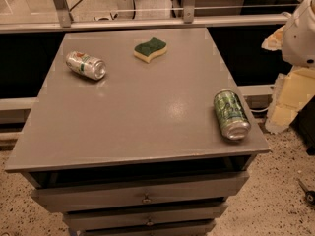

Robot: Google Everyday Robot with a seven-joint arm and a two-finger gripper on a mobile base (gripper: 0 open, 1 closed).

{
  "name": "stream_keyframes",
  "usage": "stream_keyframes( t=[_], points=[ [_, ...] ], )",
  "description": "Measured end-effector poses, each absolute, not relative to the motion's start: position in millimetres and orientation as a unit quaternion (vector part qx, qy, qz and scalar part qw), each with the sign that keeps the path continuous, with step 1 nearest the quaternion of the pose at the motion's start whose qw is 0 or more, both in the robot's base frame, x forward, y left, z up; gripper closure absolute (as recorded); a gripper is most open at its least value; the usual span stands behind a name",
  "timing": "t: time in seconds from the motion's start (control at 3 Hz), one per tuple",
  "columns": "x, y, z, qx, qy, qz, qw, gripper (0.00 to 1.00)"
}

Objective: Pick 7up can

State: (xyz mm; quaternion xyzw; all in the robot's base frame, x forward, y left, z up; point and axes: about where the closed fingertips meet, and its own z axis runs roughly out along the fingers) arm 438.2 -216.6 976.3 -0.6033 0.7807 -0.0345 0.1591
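Barely begun: yet to reach, grasp and lift the 7up can [86,65], lying sideways near the table's [138,117] far-left corner. Cannot make out the gripper by the white arm housing [301,33] at right; cannot tell its opening or hold.

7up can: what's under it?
The 7up can lies on its side on the grey tabletop; nothing else shows beneath, though its contact line is hidden. Cannot make out the gripper or tell its opening.

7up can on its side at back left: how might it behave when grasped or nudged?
The 7up can lies on its side on the flat table, so a nudge would probably roll it. Its shiny metal looks slippery and may dent. Cannot make out the gripper or tell its opening.
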Motion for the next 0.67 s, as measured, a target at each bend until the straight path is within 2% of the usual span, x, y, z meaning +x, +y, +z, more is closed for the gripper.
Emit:
stream_keyframes(
  t=[0.33, 0.67],
  points=[
    [440, -212, 976, -0.606, 0.778, -0.031, 0.164, 0.0],
    [465, -185, 966, -0.612, 0.77, -0.016, 0.181, 0.0]
  ],
)
